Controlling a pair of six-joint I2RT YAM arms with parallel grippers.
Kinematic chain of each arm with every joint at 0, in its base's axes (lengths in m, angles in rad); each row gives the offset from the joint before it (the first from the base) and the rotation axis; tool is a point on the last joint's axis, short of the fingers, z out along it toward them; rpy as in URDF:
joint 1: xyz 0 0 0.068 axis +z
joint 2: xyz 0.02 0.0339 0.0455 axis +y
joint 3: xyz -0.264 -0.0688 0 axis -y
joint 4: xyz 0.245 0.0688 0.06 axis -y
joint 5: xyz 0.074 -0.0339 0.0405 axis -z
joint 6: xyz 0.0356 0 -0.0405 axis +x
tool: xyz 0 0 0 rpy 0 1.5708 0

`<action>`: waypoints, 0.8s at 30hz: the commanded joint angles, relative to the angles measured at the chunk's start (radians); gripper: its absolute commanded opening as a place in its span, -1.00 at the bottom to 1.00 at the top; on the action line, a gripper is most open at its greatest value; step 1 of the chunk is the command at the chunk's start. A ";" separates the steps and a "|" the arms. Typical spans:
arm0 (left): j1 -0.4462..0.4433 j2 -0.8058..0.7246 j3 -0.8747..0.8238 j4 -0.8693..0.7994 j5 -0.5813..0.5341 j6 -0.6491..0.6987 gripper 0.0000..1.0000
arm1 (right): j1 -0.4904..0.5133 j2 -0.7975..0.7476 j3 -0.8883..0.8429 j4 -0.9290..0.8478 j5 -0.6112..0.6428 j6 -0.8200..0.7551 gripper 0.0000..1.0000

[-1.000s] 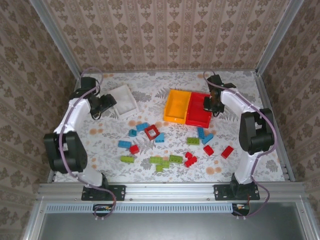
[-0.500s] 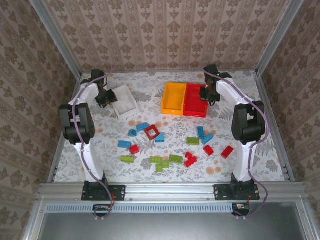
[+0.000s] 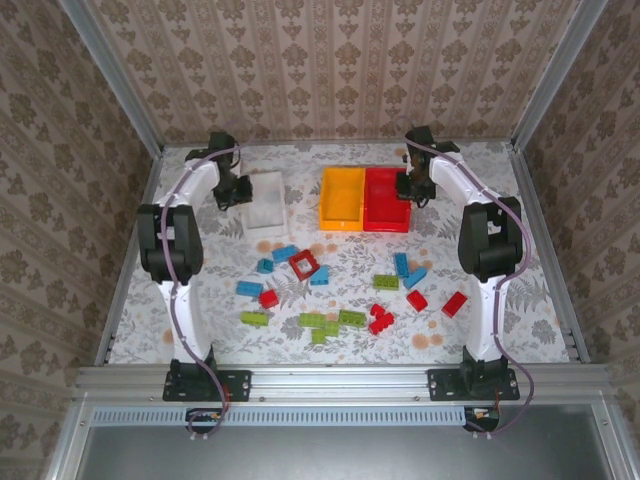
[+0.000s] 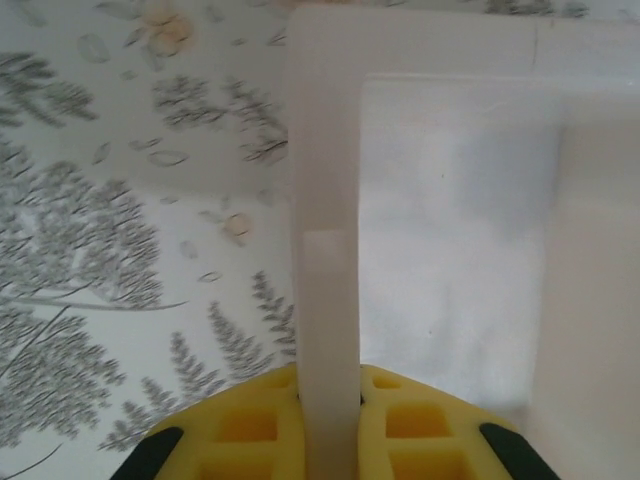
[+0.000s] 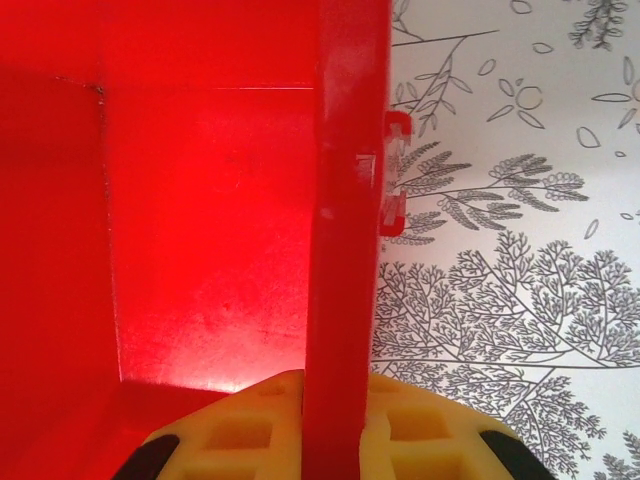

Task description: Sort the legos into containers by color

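I count three small open plastic bins at the far side of the leaf-patterned table [image 3: 330, 160]: a white rectangular bin [image 3: 268, 205], a yellow-orange rectangular bin [image 3: 341, 198] and a red rectangular bin [image 3: 385, 200]. The yellow-orange and red ones sit touching side by side. The white one stands apart to their left.

The small studded plastic bricks [image 3: 351, 318] all lie loose on the table, nearer to me than the bins. I make out six blue ones and five or six lime green. There are about six red, counting the hollow red square frame [image 3: 304, 264]. A red clump just right of the green group is too small for me to split into pieces with certainty.

Both arms reach to the far end. The left gripper [image 4: 330, 425] is pinched narrow on the white bin's left wall. In the left wrist view that wall runs straight between the yellow pads [image 4: 250, 430]. The right gripper [image 5: 335, 425] is pinched the same way on the red bin's right wall, with a yellow pad on either side of it.

Each wrist view cuts the fingers off at the bottom edge, and the gripped wall hides the gap between them. From above, both grippers are too small for me to read how the jaws stand. A small red tab [image 5: 395, 175] sticks out from the red bin's outer wall, and I cannot tell what it is.
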 commanded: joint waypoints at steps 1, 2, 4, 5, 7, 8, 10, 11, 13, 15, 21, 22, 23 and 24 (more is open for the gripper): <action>-0.038 0.044 0.080 -0.033 0.000 0.016 -0.82 | -0.003 0.015 0.036 -0.023 -0.035 -0.065 -1.00; -0.050 0.055 0.094 -0.030 0.002 0.007 -0.83 | -0.003 0.017 0.035 -0.021 -0.035 -0.066 -1.00; -0.068 0.080 0.132 -0.031 0.008 -0.012 -0.84 | -0.003 0.024 0.036 -0.019 -0.038 -0.061 -1.00; -0.079 0.094 0.152 -0.034 0.010 -0.018 -0.85 | -0.003 0.025 0.036 -0.018 -0.042 -0.058 -1.00; -0.098 0.119 0.187 -0.040 0.015 -0.026 -0.85 | -0.003 0.028 0.036 -0.011 -0.045 -0.052 -1.00; -0.109 0.130 0.203 -0.043 0.019 -0.025 -0.86 | -0.005 0.031 0.037 -0.009 -0.044 -0.050 -1.00; -0.125 0.144 0.225 -0.054 0.016 -0.026 -0.86 | -0.008 0.039 0.043 -0.006 -0.047 -0.052 -1.00; -0.130 0.150 0.230 -0.058 0.015 -0.025 -0.86 | -0.009 0.044 0.047 -0.007 -0.048 -0.057 -1.00; -0.137 0.150 0.230 -0.057 0.013 -0.032 -0.86 | -0.009 0.055 0.059 -0.011 -0.042 -0.071 -1.00; -0.140 0.151 0.231 -0.062 0.011 -0.033 -0.86 | -0.011 0.065 0.067 -0.011 -0.038 -0.083 -1.00; -0.149 0.142 0.231 -0.083 -0.014 -0.032 -0.87 | -0.023 0.078 0.075 -0.016 -0.038 -0.102 -1.00; -0.150 0.141 0.231 -0.089 -0.025 -0.035 -0.86 | -0.023 0.078 0.074 -0.015 -0.038 -0.102 -0.97; -0.149 0.138 0.231 -0.093 -0.034 -0.038 -0.86 | -0.024 0.078 0.074 -0.016 -0.040 -0.101 -0.94; -0.149 0.135 0.227 -0.096 -0.046 -0.038 -0.86 | -0.023 0.077 0.071 -0.016 -0.040 -0.100 -0.90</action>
